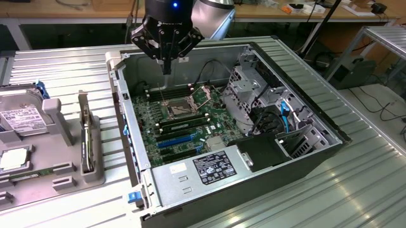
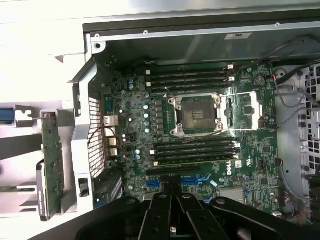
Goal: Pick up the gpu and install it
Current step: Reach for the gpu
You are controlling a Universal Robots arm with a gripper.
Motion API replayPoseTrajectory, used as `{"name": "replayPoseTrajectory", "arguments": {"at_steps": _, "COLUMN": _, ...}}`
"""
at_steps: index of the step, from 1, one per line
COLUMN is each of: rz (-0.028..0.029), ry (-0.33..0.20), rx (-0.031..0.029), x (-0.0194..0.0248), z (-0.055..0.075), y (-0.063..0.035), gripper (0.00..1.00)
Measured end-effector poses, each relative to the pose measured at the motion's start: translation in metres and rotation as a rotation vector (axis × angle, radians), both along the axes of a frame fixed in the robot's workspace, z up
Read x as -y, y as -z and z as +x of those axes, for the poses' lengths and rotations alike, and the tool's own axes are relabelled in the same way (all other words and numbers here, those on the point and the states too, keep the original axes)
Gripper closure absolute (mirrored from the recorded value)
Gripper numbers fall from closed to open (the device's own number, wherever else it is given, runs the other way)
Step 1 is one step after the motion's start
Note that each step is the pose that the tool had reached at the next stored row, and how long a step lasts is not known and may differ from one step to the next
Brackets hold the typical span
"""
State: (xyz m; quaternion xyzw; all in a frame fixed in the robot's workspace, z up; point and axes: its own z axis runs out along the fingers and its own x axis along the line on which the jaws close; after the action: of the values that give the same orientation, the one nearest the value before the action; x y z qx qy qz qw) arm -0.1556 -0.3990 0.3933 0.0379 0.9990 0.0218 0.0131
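The gripper [image 1: 167, 70] hangs over the open case [image 1: 254, 202], just inside its far rim, with its fingers pressed together on nothing. In the wrist view the gripper [image 2: 172, 186] sits above the board [image 2: 135, 125], near the blue slots [image 2: 197, 180].

The gpu [image 1: 85, 135] is outside the case. It stands on its long edge in a grey holder [image 1: 63, 166] on the table [image 1: 362, 180], at the exterior view's left, just beside the case's side wall and well apart from the gripper. The wrist view shows the gpu [image 2: 51, 150] beyond the perforated rear panel [image 2: 95, 130].

Inside, the middle of the board lies open: the socket [image 1: 179, 108] and the memory slots around it are low and flat. At the exterior view's right a drive cage [image 1: 247, 90] and cables rise high and crowd that edge. The power supply [image 1: 209, 173] fills the near end. The blue slots [image 1: 178, 140] sit between the socket and the supply, close to the wall on the gpu's side.

A hard drive [image 1: 22, 118] lies further left on the holder.
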Motion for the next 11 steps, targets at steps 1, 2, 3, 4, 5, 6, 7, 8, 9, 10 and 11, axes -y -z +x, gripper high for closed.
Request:
{"name": "replayPoseTrajectory", "arguments": {"at_steps": 1, "rz": 0.0000, "ry": 0.000, "rx": 0.0000, "x": 0.0000, "z": -0.0011, "y": 0.0000, "gripper": 0.90}}
{"name": "replayPoseTrajectory", "arguments": {"at_steps": 2, "rz": 0.0000, "ry": 0.000, "rx": 0.0000, "x": 0.0000, "z": -0.0017, "y": 0.0000, "gripper": 0.90}}
{"name": "replayPoseTrajectory", "arguments": {"at_steps": 3, "rz": 0.0000, "ry": 0.000, "rx": 0.0000, "x": 0.0000, "z": -0.0024, "y": 0.0000, "gripper": 0.90}}
{"name": "replayPoseTrajectory", "arguments": {"at_steps": 4, "rz": 0.0000, "ry": 0.000, "rx": 0.0000, "x": 0.0000, "z": -0.0036, "y": 0.0000, "gripper": 0.90}}
{"name": "replayPoseTrajectory", "arguments": {"at_steps": 5, "rz": 0.0000, "ry": 0.000, "rx": 0.0000, "x": 0.0000, "z": -0.0044, "y": 0.0000, "gripper": 0.90}}
{"name": "replayPoseTrajectory", "arguments": {"at_steps": 6, "rz": 0.0000, "ry": 0.000, "rx": 0.0000, "x": 0.0000, "z": -0.0053, "y": 0.0000, "gripper": 0.90}}
{"name": "replayPoseTrajectory", "arguments": {"at_steps": 7, "rz": 0.0000, "ry": 0.000, "rx": 0.0000, "x": 0.0000, "z": -0.0062, "y": 0.0000, "gripper": 0.90}}
{"name": "replayPoseTrajectory", "arguments": {"at_steps": 8, "rz": 0.0000, "ry": 0.000, "rx": 0.0000, "x": 0.0000, "z": -0.0070, "y": 0.0000, "gripper": 0.90}}
{"name": "replayPoseTrajectory", "arguments": {"at_steps": 9, "rz": 0.0000, "ry": 0.000, "rx": 0.0000, "x": 0.0000, "z": -0.0080, "y": 0.0000, "gripper": 0.90}}
{"name": "replayPoseTrajectory", "arguments": {"at_steps": 10, "rz": 0.0001, "ry": 0.000, "rx": 0.0000, "x": 0.0000, "z": -0.0093, "y": 0.0000, "gripper": 0.90}}
{"name": "replayPoseTrajectory", "arguments": {"at_steps": 11, "rz": 0.0000, "ry": 0.000, "rx": 0.0000, "x": 0.0000, "z": -0.0109, "y": 0.0000, "gripper": 0.90}}
